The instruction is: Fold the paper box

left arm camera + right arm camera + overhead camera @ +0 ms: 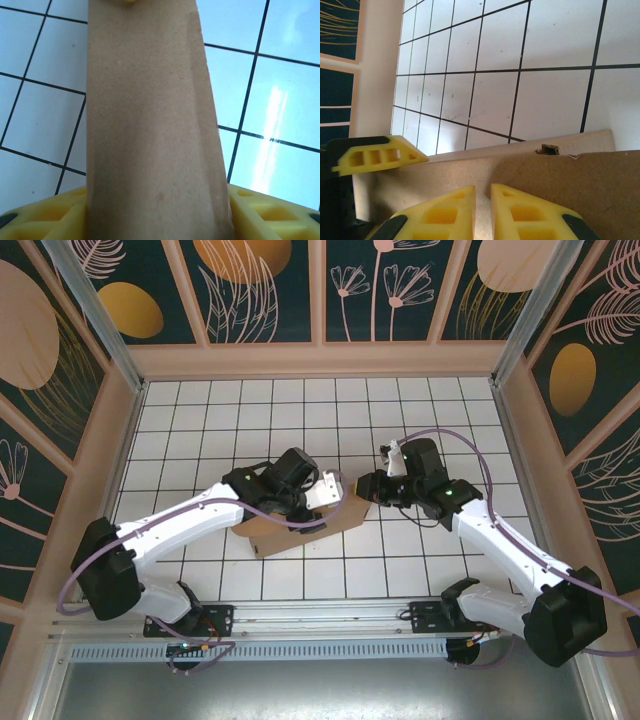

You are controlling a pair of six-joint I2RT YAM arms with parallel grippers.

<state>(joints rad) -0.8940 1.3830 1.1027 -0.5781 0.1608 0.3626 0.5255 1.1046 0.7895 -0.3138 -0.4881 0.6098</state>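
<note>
Mid-fold: left gripper (157,202) straddles a paper box (300,530) wall (grip unclear); right gripper (482,192), nearly closed, should push inward.

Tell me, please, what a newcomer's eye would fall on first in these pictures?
Most likely the paper box, plain brown cardboard in the middle of the white gridded table, with both white arms reaching in to it. From the left wrist, a cardboard panel runs up between the yellow fingers of the left gripper; from the right wrist, the yellow fingers of the right gripper sit nearly together at a cardboard edge.
</note>
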